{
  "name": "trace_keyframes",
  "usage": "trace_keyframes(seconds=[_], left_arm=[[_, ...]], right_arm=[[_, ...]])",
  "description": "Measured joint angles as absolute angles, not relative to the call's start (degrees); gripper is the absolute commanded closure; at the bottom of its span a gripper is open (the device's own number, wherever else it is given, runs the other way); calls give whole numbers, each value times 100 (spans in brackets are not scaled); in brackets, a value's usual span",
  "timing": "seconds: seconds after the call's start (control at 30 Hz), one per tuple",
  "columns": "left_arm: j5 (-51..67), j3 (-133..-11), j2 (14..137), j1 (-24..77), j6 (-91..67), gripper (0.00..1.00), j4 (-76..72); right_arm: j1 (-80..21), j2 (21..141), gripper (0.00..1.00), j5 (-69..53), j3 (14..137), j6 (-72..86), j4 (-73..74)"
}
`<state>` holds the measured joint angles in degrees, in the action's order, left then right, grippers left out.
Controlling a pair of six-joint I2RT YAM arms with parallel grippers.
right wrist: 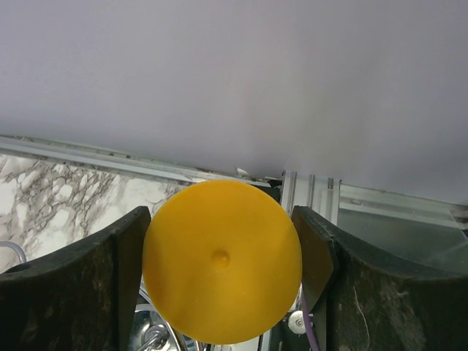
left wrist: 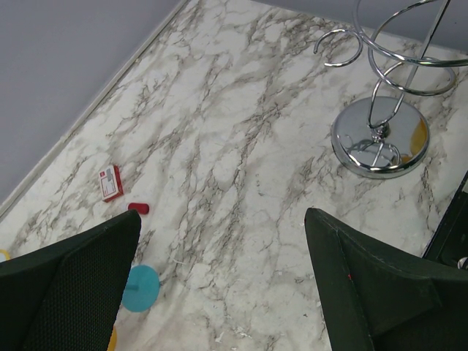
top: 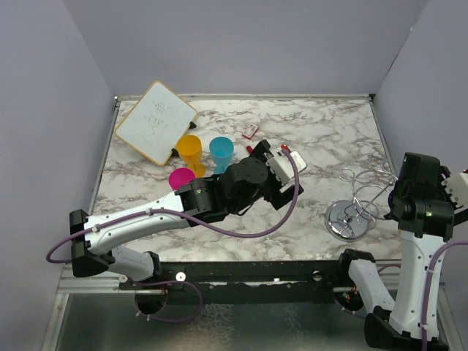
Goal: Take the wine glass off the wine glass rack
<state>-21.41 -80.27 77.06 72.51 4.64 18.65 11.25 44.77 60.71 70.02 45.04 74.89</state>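
The wine glass rack (top: 349, 219), a chrome wire stand on a round shiny base, stands at the table's right front; it also shows in the left wrist view (left wrist: 380, 137). In the right wrist view the round yellow foot of a wine glass (right wrist: 221, 259) fills the gap between my right gripper's fingers (right wrist: 325, 248). The right gripper (right wrist: 223, 241) is shut on this glass, above and beside the rack's base (right wrist: 150, 333). In the top view the right arm (top: 419, 197) hides that gripper and the glass. My left gripper (left wrist: 223, 241) is open and empty above bare marble mid-table.
A yellow glass (top: 190, 150), a blue glass (top: 221, 151) and a pink glass (top: 180, 178) stand at centre left. A whiteboard (top: 156, 121) lies at the back left. A small red-and-white card (top: 250, 131) lies behind them. Walls close in both sides.
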Motion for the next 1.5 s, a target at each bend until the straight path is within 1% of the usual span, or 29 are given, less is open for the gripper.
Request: trace_keyframes(seconds=[0.27, 0.63, 1.1, 1.3, 1.5], left_arm=[[-2117, -8027, 7736, 7251, 447, 4, 1865], [-2115, -8027, 7738, 7251, 377, 4, 1868], [-2115, -8025, 7738, 7251, 353, 4, 1855], [-2126, -7968, 7717, 7251, 353, 4, 1820], [-2259, -7793, 7636, 7240, 311, 4, 1758]], right_arm=[[1125, 4462, 40, 6270, 7002, 3903, 6921], [1125, 4598, 40, 6386, 6976, 2637, 5415], [1125, 5588, 41, 6134, 6993, 2388, 4471], [1125, 6125, 44, 5789, 7258, 2366, 4165], [1125, 6635, 44, 5225, 7627, 2364, 3846]])
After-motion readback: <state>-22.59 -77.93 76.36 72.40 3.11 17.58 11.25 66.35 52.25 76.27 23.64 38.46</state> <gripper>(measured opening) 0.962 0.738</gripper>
